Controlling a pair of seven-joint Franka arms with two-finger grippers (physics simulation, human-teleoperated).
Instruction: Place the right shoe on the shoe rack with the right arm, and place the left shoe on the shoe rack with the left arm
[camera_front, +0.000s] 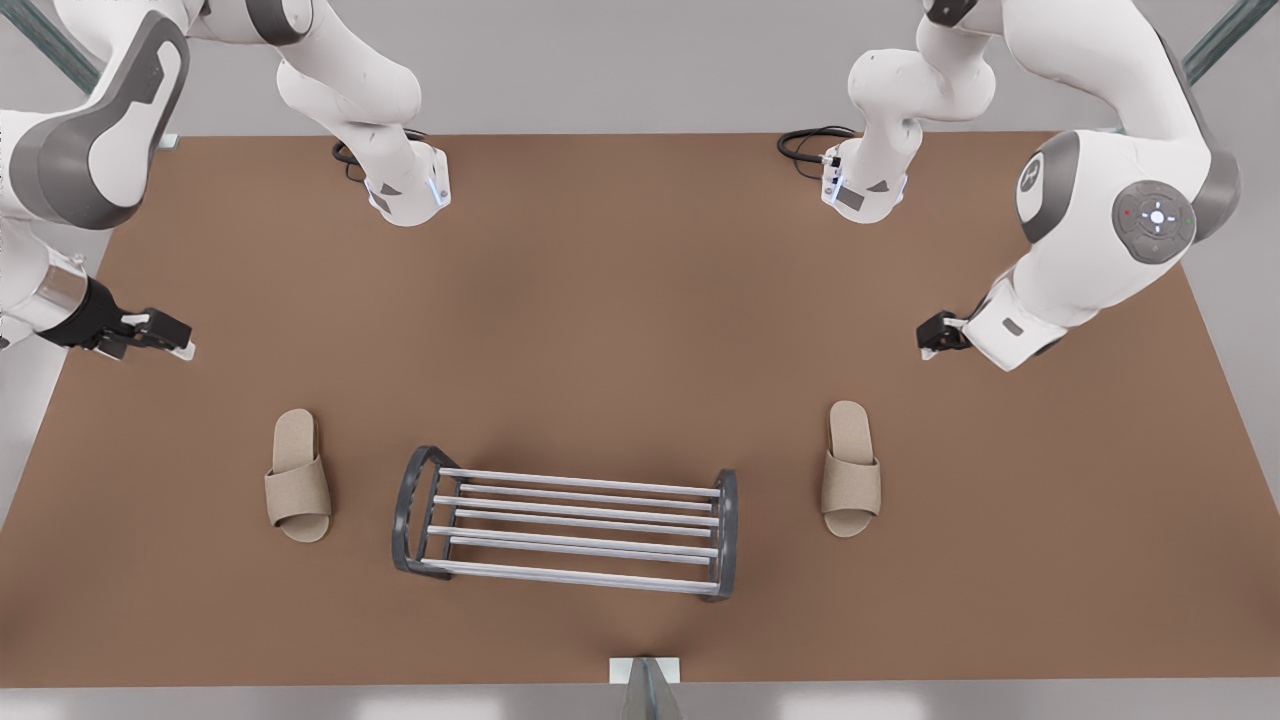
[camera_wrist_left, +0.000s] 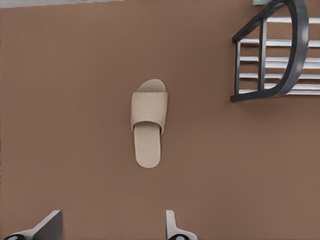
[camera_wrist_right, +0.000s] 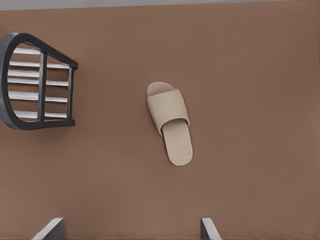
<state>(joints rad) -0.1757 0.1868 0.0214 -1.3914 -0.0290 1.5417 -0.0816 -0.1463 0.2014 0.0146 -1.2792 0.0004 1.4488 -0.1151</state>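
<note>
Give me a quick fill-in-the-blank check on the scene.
The right shoe and left shoe both lie on the brown ___.
The shoe rack stands ___ the two shoes.
The left hand and right hand are both ___, holding nothing.
Missing: table; between; open.

The front view looks steeply down from high over the bench (camera_front: 640, 300), from the edge opposite the two arm bases, and takes in the whole surface from well back. The left wrist view, at the front view's right, looks almost straight down past the spread tips of the left claw (camera_wrist_left: 110, 231) onto the left shoe (camera_wrist_left: 148, 120) and one end of the shoe rack (camera_wrist_left: 280, 60). The right wrist view, at the front view's left, looks down likewise past the parted right claw (camera_wrist_right: 129, 231) onto the right shoe (camera_wrist_right: 170, 120) and the rack's other end. Both sit nearer than the front view. All three share the rack.
</note>
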